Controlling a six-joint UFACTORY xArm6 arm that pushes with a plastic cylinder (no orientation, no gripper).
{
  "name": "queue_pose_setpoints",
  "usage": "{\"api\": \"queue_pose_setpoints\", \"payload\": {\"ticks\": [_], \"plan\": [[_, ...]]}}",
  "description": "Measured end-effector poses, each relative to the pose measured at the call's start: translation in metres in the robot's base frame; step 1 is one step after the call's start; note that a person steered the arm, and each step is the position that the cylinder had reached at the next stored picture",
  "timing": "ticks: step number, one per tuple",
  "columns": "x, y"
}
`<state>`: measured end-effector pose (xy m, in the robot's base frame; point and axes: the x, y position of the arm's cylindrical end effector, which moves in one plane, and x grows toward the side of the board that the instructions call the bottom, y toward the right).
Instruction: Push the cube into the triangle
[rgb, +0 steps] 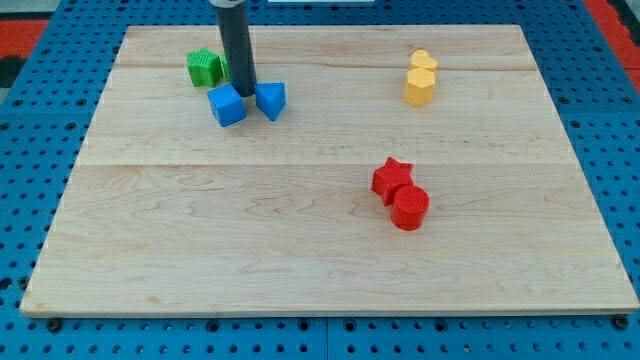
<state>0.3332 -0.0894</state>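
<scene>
A blue cube lies at the view's upper left on the wooden board. A blue triangle block lies just to its right, with a narrow gap between them. My tip comes down from the view's top and rests just behind that gap, close to both blue blocks, at the cube's upper right corner.
A green block sits just above and left of the cube. Two yellow blocks lie at the upper right. A red star and a red cylinder touch each other right of centre.
</scene>
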Motion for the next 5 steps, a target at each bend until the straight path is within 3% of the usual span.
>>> {"api": "queue_pose_setpoints", "payload": {"ticks": [1, 2, 3, 4, 5], "plan": [[0.014, 0.018], [-0.03, 0.007], [-0.032, -0.029], [-0.018, -0.075], [0.017, -0.084]]}}
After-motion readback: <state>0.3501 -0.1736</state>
